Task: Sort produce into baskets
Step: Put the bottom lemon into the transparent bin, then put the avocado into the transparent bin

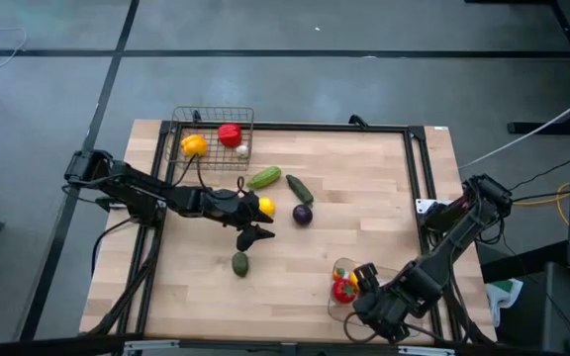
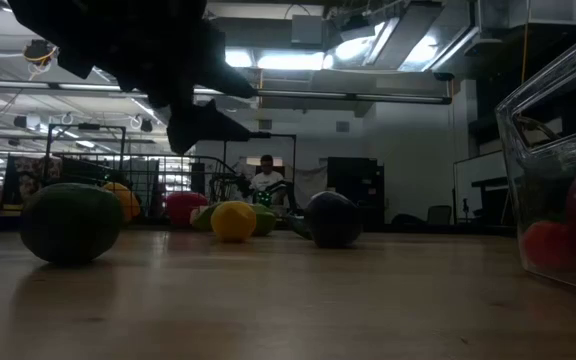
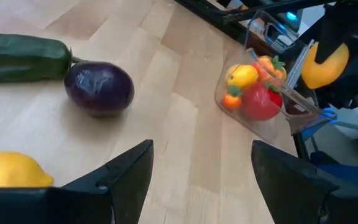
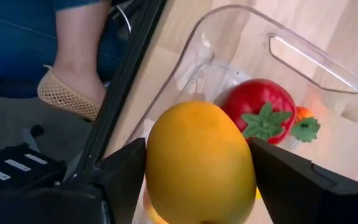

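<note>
One orange fruit (image 4: 199, 163) between right gripper (image 4: 197, 186) fingers, hidden overhead

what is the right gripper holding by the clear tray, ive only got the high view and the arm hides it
observer: A yellow-orange fruit sits between the fingers of the right gripper, over the clear tray.
operator: whats the red thing in the tray
observer: A red tomato with a green stalk, lying just past the fruit.
operator: and the left gripper, got anything
observer: No. The left gripper is open and empty, with the lemon lying beside one finger.
</note>
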You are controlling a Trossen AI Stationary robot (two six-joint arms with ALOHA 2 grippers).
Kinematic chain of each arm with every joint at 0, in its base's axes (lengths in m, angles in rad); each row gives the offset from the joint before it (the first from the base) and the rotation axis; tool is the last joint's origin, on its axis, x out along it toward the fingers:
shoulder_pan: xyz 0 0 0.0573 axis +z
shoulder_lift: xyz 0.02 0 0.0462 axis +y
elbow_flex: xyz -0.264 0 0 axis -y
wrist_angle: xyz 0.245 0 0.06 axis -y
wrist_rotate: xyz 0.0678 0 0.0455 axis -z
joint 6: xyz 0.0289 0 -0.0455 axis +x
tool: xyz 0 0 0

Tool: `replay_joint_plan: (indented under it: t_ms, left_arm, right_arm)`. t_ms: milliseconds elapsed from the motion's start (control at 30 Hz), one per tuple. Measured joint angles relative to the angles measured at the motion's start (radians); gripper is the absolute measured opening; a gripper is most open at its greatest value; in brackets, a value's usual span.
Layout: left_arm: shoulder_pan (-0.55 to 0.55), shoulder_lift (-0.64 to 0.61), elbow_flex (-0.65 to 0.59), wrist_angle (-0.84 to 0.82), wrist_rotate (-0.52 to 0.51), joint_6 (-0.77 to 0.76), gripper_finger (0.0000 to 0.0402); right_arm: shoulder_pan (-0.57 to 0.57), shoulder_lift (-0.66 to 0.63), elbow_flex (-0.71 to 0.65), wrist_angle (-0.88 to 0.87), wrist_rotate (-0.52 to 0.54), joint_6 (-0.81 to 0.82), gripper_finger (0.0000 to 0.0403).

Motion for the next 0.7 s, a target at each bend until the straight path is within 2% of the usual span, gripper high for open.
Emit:
replay_joint_plan:
  t_ms: [433,533,633,700]
  left_arm:
    - [0.0,0.0,0.0,0.001,0.0,0.044,0.0265]
    - [0.0,0.0,0.0,0.001,0.0,0.071,0.0265]
    - [0.0,0.0,0.0,0.001,0.0,0.086,0.0265]
    - [0.0,0.0,0.0,0.001,0.0,0.087,0.0265]
  right_arm:
    - [-0.001,0.0,0.0,0.003,0.0,0.01,0.0279]
    - [-0.001,0.0,0.0,0.003,0.006,0.025,0.0294]
    - [-0.001,0.0,0.0,-0.006,0.073,0.056,0.032]
    - [-0.001,0.0,0.0,-0.009,0.078,0.053,0.0334]
